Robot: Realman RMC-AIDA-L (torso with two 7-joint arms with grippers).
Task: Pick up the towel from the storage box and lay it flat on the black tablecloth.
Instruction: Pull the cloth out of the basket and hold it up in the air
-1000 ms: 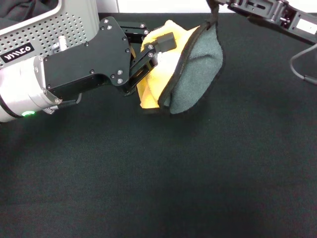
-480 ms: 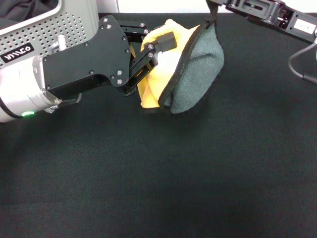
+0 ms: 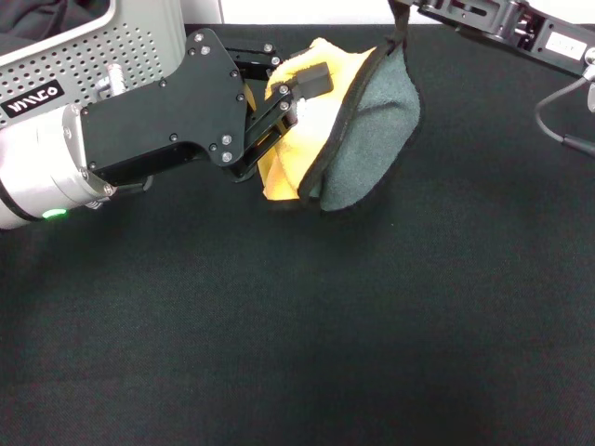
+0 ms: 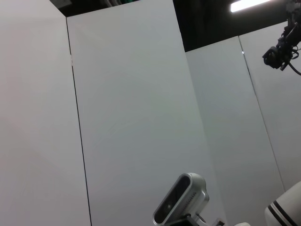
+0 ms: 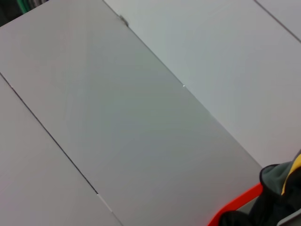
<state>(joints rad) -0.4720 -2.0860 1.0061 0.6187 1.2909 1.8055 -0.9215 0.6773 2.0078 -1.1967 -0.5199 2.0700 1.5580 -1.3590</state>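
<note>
Head view: the towel (image 3: 349, 130), folded with yellow face inward and grey-green face outward, hangs over the black tablecloth (image 3: 372, 325), its lower fold above the cloth. The left gripper (image 3: 296, 93) is clamped on the towel's yellow left edge; the right gripper (image 3: 402, 20) is part open at its far top corner. The storage box (image 3: 88, 51) stands far left.

Fuzzy cloth towel (image 3: 358, 130), matte woven black tablecloth (image 3: 372, 316), perforated plastic storage box (image 3: 84, 56)

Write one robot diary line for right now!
towel: bunched, not flat | left gripper: on towel | right gripper: part open at its top edge | black tablecloth: below
</note>
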